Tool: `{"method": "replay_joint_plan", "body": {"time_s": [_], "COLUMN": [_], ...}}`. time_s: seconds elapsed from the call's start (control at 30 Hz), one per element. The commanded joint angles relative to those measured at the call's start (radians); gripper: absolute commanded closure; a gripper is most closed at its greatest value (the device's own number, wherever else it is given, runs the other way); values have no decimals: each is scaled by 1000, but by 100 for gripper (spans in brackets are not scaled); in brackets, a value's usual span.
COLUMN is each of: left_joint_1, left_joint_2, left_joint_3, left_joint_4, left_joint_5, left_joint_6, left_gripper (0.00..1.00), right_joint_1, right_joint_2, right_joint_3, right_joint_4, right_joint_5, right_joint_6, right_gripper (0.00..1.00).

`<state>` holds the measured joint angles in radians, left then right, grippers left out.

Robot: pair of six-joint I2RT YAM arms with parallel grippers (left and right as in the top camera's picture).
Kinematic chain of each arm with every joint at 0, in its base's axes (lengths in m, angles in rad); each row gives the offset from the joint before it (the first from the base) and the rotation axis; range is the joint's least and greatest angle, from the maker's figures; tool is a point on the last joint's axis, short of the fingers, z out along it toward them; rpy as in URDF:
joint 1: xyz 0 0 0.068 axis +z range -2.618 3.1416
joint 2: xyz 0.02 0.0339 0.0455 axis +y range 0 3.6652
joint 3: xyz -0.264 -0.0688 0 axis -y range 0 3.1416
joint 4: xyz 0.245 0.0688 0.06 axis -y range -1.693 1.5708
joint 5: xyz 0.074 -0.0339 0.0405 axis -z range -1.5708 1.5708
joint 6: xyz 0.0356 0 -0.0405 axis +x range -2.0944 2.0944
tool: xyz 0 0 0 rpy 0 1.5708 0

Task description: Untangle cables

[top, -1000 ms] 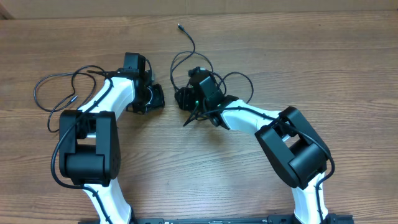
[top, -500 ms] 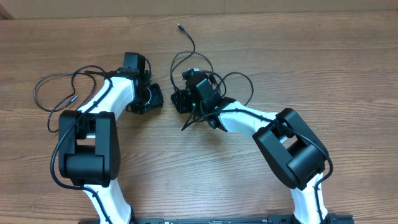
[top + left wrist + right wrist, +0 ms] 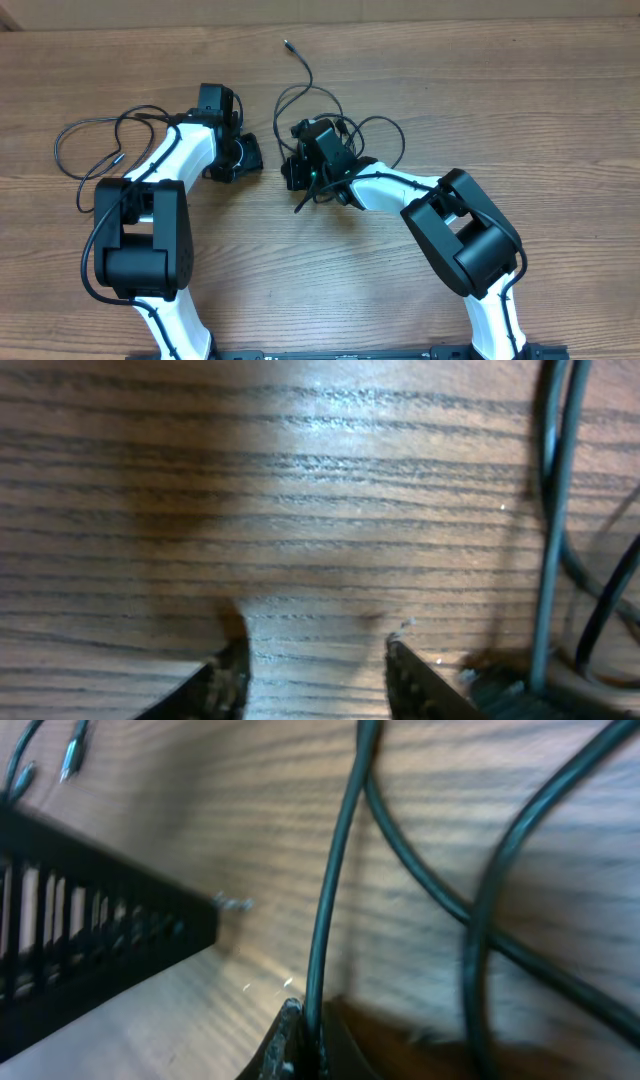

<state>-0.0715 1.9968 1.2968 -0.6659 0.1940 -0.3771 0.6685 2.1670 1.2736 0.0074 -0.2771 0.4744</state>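
1. The cables (image 3: pixel 340 124) lie on the wooden table (image 3: pixel 520 110) near its middle, as loose black loops around and just behind the right gripper (image 3: pixel 298 166).
2. One strand runs from the loops toward the far edge of the table and finishes in a small plug end (image 3: pixel 288 44), well apart from both arms.
3. In the right wrist view, the right gripper (image 3: pixel 303 1035) has its fingers pressed together on a strand of the cables (image 3: pixel 335 890), which rises straight up from the pinch; two more strands curve across the wood to the right of it.
4. The left gripper (image 3: pixel 240 158) sits just beside the right one, low over the table, and the two are apart.
5. In the left wrist view, the left gripper (image 3: pixel 315 665) stands parted with bare wood between its fingers (image 3: pixel 228 678) and holds nothing; a strand (image 3: pixel 555 510) runs past just outside its right finger.
6. A further thin black cord (image 3: pixel 57 148) loops on the table by the left arm, away from the main loops.
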Motion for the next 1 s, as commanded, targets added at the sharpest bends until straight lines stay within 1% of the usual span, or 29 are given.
{"method": "replay_joint_plan", "body": {"time_s": [0.0, 0.1, 0.17, 0.23, 0.37, 0.5, 0.57, 0.67, 0.8, 0.97], "left_joint_1": [14, 21, 27, 36, 50, 53, 51, 35, -3, -78], "left_joint_2": [32, 32, 32, 32, 32, 32, 32, 32, 32, 32], "left_joint_3": [-27, -27, -27, -27, -27, -27, -27, -27, -27, -27], "left_joint_4": [-14, -6, -4, -6, -7, 4, 24, 70, 146, 197], "left_joint_5": [13, 128, 218, 294, 354, 443, 465, 449, 445, 320], "left_joint_6": [36, 126, 179, 219, 229, 226, 181, 62, -20, -150], "left_gripper": [49, 42, 38, 36, 36, 36, 36, 36, 36, 36], "right_joint_1": [-13, -23, -34, -51, -93, -123, -132, -146, -160, -178], "right_joint_2": [-26, -80, -116, -150, -188, -190, -190, -192, -221, -290], "right_joint_3": [6, 21, 28, 31, 31, 31, 31, 31, 31, 31], "right_joint_4": [-18, -20, -20, -17, -14, 0, 11, 48, 55, 35], "right_joint_5": [-122, -147, -169, -188, -230, -343, -374, -406, -428, -427], "right_joint_6": [3, 10, 47, 102, 193, 215, 227, 263, 263, 259], "right_gripper": [96, 96, 96, 96, 96, 96, 96, 96, 96, 96]}}
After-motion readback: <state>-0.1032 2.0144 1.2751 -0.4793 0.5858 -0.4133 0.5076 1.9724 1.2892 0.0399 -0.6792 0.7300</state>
